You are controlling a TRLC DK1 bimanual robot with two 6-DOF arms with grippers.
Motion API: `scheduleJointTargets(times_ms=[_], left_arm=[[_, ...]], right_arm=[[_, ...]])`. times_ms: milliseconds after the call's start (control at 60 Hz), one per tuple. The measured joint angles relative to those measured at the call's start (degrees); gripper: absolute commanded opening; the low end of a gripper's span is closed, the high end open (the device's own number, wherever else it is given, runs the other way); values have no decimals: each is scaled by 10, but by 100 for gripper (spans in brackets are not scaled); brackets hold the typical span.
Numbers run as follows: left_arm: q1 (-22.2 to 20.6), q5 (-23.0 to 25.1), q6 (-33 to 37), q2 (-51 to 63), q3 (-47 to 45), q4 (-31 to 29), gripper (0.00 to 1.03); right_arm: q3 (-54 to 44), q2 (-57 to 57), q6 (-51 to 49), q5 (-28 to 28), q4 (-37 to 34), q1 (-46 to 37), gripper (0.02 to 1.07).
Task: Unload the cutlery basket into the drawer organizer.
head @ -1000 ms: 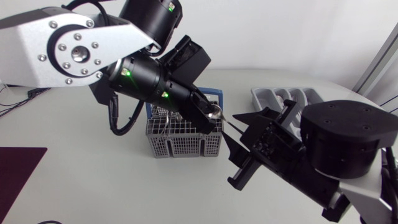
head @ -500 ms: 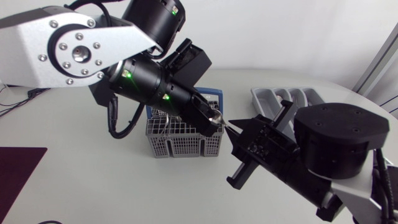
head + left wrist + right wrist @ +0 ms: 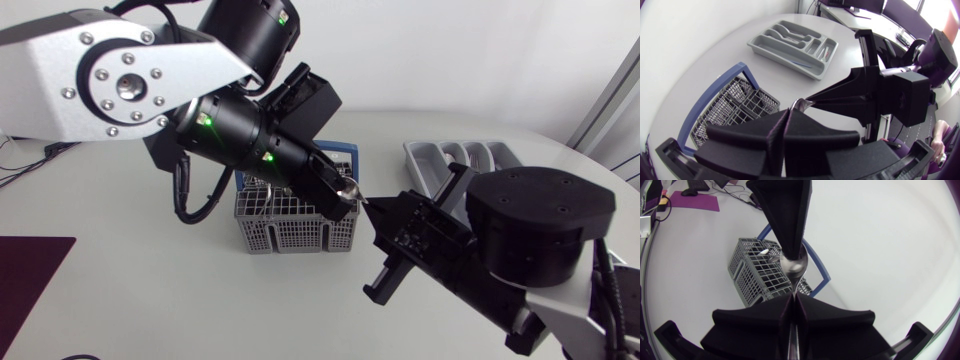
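Note:
A metal spoon hangs above the right end of the grey wire cutlery basket. My left gripper is shut on its bowl end, coming down from the left. My right gripper meets it from the right and is shut on the handle. In the right wrist view the spoon's bowl shows just ahead of my own gripper, with the left gripper over it. The left wrist view shows the spoon peeking past my left gripper. The grey drawer organizer lies at the back right.
The basket has a blue handle and holds more cutlery. The organizer has some pieces in its compartments. A dark purple mat lies at the table's left edge.
My right gripper has slid left towards the spoon and shut on its handle. The left arm has kept still with the spoon.

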Motion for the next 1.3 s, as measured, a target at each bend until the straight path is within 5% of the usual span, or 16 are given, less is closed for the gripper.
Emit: scheduleJointTargets(times_ms=[200, 283, 483, 700, 1017, 1300], left_arm=[[1, 6, -1, 0, 3, 1, 88], [10, 10, -7, -1, 9, 9, 98], [68, 11, -11, -19, 26, 22, 98], [127, 11, 7, -32, 30, 26, 97], [151, 8, 64, -37, -17, 26, 97], [165, 8, 99, -61, -46, 26, 97]], right_arm=[[0, -1, 0, -5, -2, 0, 8], [-5, -10, 0, -14, -7, 0, 8], [-17, -64, -5, -79, -55, -52, 8], [-25, -121, -28, -236, -114, -186, 8], [-31, -122, -132, -472, -157, -424, 8], [-20, -12, -275, -602, -205, -601, 8]])
